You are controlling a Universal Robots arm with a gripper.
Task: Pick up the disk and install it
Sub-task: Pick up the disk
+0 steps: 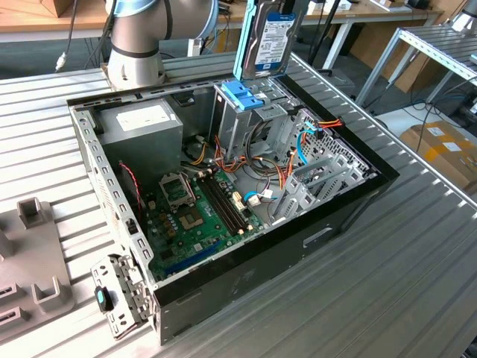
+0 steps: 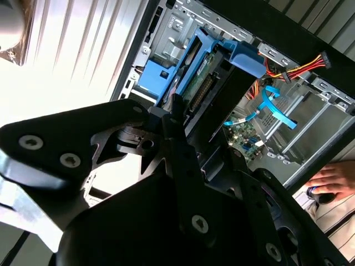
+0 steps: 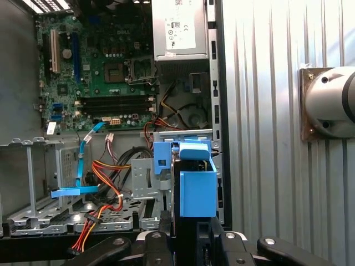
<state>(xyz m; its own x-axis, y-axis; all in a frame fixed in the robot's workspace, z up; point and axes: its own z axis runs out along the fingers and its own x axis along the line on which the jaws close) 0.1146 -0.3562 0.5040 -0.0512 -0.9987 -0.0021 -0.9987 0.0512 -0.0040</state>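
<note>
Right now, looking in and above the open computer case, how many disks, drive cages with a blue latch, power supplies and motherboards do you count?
disk: 1
drive cage with a blue latch: 1
power supply: 1
motherboard: 1
Total: 4

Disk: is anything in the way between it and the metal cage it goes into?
Nothing visible blocks it. The disk hangs upright just above the cage. In the first wrist view, the blue latch on the cage top sits close beside the disk and does not seem to be under it.
</note>
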